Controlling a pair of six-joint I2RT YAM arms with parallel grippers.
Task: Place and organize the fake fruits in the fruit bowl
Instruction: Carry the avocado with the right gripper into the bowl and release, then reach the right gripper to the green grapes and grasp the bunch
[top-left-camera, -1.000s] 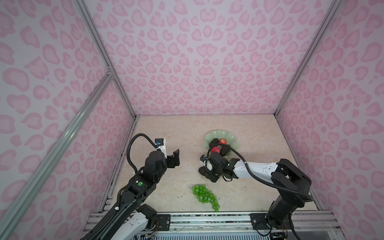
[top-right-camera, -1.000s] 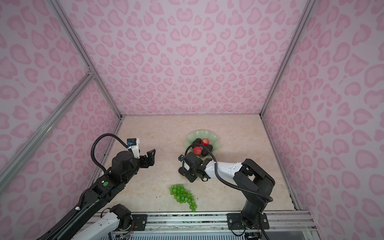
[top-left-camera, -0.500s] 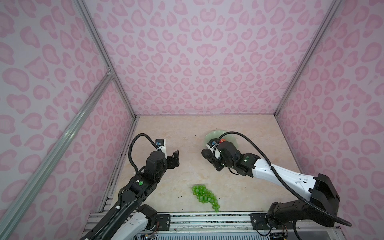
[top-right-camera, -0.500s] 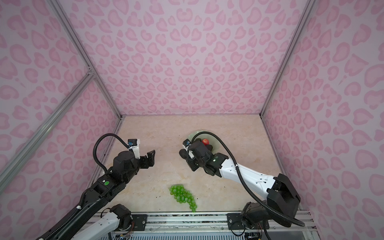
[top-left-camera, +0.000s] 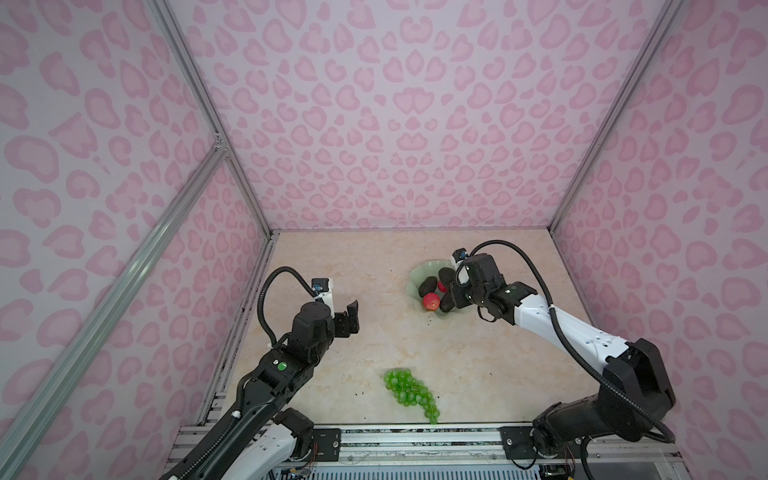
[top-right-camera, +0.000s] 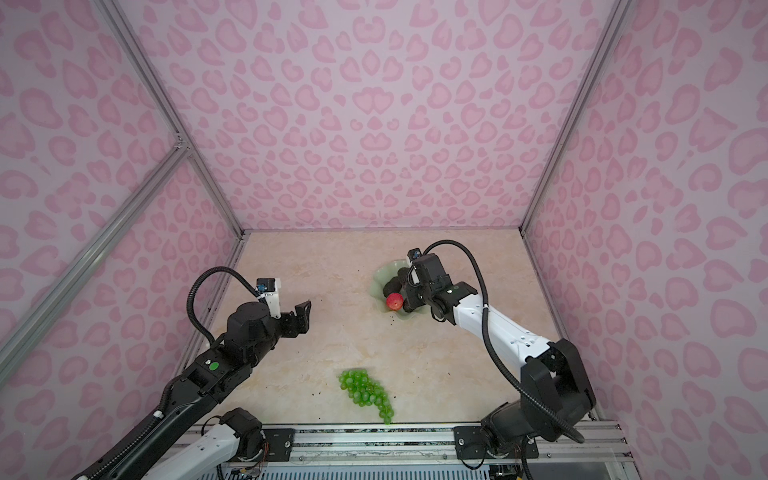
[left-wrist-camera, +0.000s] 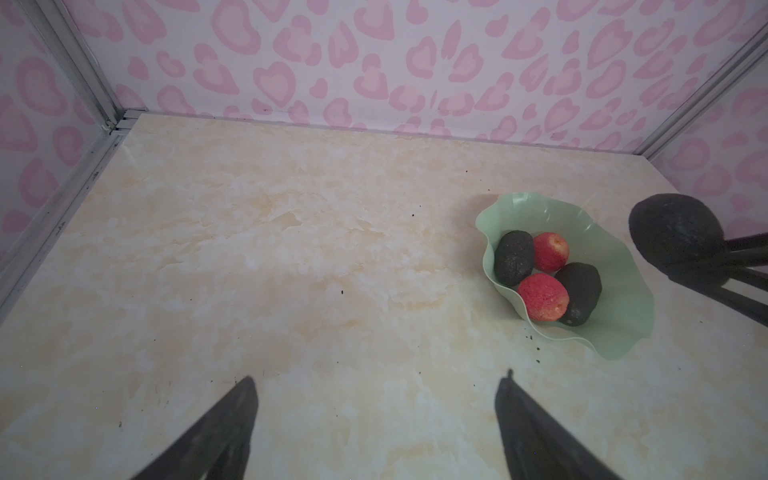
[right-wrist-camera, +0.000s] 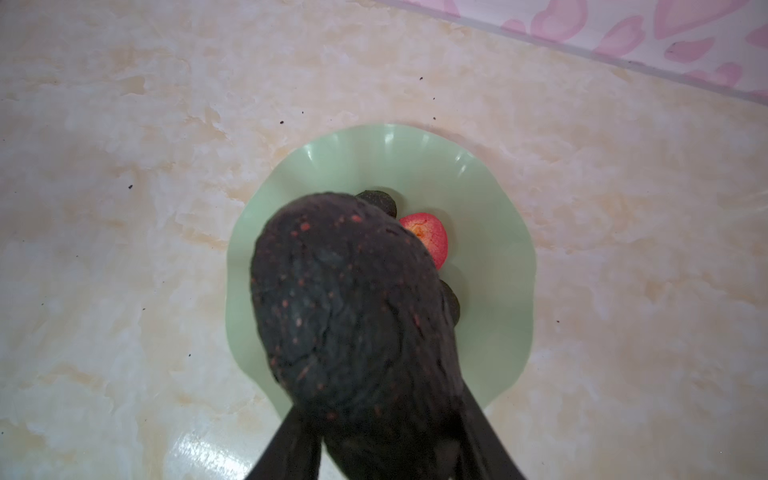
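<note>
While my right claw (right-wrist-camera: 382, 399) is clenched on a dark avocado (right-wrist-camera: 353, 307), I hold that fruit in the air above the bowl (right-wrist-camera: 249, 332), clear of everything lying in it. Its rough skin, dotted with small red flecks, fills the lower middle of my right wrist view. My two black fingers (right-wrist-camera: 286, 449) run up either side of its lower end, their tips hidden behind it. Seen from my left wrist, the same avocado hangs higher than the bowl's wavy rim, with nothing under it but air.

Inside the pale green bowl sit two other avocados (left-wrist-camera: 513, 257) and two red apples (left-wrist-camera: 542, 297). They are bunched close together: the nearer apple presses against one avocado, and the farther apple sits just beside the other. Part of the bowl's floor beside them is bare.

As for the grapes (top-left-camera: 409, 388), they lie flat on the bench (left-wrist-camera: 291, 249) near its front edge, between the bases of my two arms and well apart from the bowl. In both top views the bunch tapers toward the front rail.

My left claw (left-wrist-camera: 379, 376) is released, its fingers spread wide with nothing between them. It hovers over bare bench to the left of the bowl, well apart from it and from the grapes.
</note>
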